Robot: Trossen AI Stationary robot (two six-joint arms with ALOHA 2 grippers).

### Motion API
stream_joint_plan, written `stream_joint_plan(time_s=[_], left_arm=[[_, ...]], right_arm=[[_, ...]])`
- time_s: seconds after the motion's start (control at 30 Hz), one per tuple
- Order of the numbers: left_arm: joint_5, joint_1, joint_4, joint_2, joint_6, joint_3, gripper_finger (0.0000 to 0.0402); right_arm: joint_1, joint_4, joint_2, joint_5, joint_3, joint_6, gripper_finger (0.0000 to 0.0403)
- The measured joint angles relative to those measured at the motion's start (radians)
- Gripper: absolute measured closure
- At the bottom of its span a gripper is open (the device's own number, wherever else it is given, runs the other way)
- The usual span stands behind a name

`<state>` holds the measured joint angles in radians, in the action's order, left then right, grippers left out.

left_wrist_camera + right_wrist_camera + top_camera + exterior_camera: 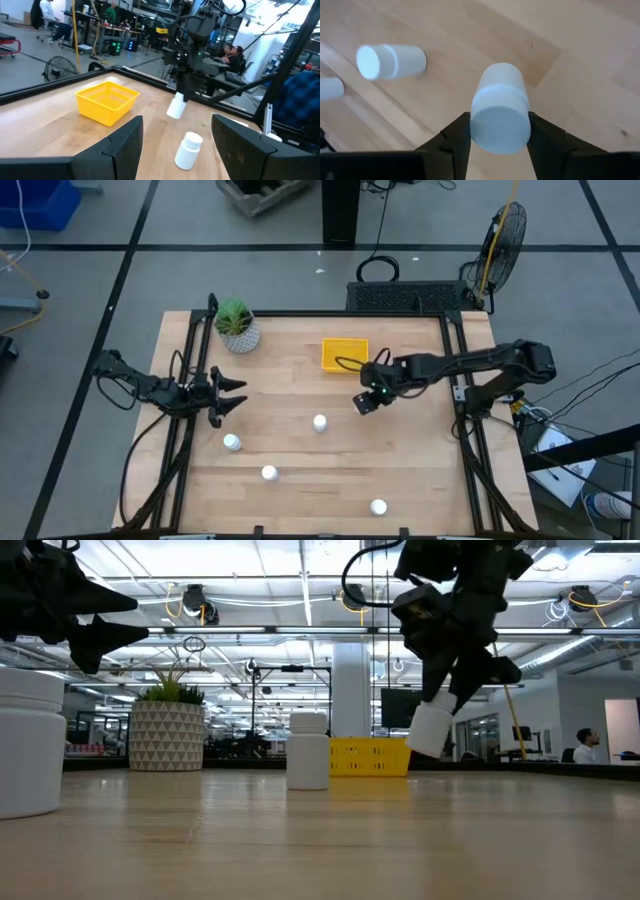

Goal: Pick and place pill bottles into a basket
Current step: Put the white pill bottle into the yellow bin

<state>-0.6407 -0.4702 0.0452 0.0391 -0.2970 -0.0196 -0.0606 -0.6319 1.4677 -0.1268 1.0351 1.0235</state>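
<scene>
My right gripper (368, 400) hangs above the table's middle, just on the near side of the yellow basket (344, 353), shut on a white pill bottle (432, 728). Three more pill bottles (320, 422) (232, 443) (269, 473) stand upright on their bases on the wood, and another (378, 506) stands near the front edge. My left gripper (228, 395) waits open at the table's left edge, pointing level toward the table's right, with nothing between its fingers (122, 145). My right gripper pinches the bottle's cap end (499, 117) between its two fingers (456, 135), one on each side. The fingers come slanting down from above. The bottle hangs tilted below them, bottom end lowest, lifted clear of the table.
A white patterned pot with a green plant (237, 327) stands at the far left of the table. Black frame rails (185, 430) run along the left and right sides. Bare wood lies between the basket and the standing bottles.
</scene>
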Motion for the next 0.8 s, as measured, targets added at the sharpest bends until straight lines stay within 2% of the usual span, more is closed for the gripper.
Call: stream_joint_plan(time_s=[0.13,0.3,0.43,0.67,0.8], left_arm=[[-0.021,0.0,-0.001,0.0,-0.004,0.0,0.016],[-0.114,0.0,-0.006,0.0,-0.05,0.0,0.016],[-0.15,0.0,-0.007,0.0,-0.049,0.0,0.016],[-0.158,0.0,-0.007,0.0,-0.053,0.0,0.016],[-0.161,0.0,-0.008,0.013,-0.057,0.0,0.016]], right_arm=[[-0.044,0.039,0.0,-0.001,0.0,-0.021,0.0255],[-0.09,0.117,0.0,-0.003,0.0,-0.041,0.0255],[-0.127,0.121,0.0,0.018,0.028,-0.079,0.0255],[-0.21,0.107,0.0,0.101,0.122,-0.186,0.0255],[-0.279,0.101,0.0,0.103,0.136,-0.228,0.0255]])
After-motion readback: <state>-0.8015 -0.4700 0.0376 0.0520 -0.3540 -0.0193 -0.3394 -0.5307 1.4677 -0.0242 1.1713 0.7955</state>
